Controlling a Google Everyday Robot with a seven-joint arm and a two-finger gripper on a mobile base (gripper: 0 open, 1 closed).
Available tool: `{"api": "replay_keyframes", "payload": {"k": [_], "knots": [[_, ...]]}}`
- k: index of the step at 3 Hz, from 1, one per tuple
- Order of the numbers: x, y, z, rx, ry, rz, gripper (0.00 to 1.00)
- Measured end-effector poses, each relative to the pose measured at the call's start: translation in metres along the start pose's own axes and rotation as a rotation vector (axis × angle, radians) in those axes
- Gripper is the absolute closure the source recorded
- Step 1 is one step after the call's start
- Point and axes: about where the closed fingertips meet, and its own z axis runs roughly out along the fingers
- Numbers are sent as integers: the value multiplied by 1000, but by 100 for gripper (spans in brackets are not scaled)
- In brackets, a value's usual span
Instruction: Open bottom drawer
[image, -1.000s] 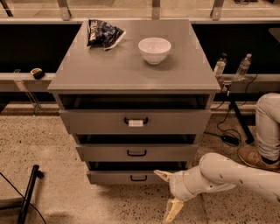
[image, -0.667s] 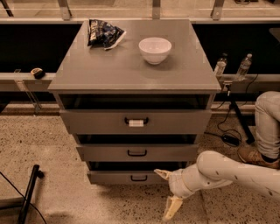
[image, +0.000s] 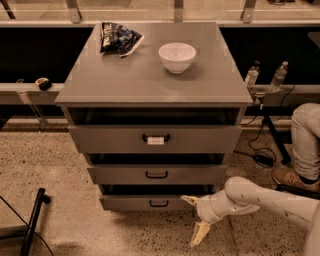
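The bottom drawer (image: 131, 202) is the lowest of three grey drawers in the cabinet, with a small black bar handle (image: 159, 203). It looks shut. My gripper (image: 195, 216) is low at the right of that drawer's front, just right of the handle and not touching it. It is open: one pale finger (image: 190, 200) points left toward the drawer front, the other (image: 199, 233) hangs down toward the floor. The white arm (image: 260, 197) comes in from the lower right.
The middle drawer (image: 157, 174) and the top drawer (image: 155, 138) with a white tag are above. A white bowl (image: 177, 56) and a chip bag (image: 119, 38) lie on the cabinet top. A person's leg (image: 305, 145) is at the right. A black stand (image: 33, 220) is at lower left.
The gripper has shifted down toward the bottom drawer's front. The drawers have not moved.
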Motion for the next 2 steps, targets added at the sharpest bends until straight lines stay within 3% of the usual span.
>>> {"api": "replay_keyframes", "payload": {"k": [2], "knots": [[55,-34,67,-45,-20,8,0]]}}
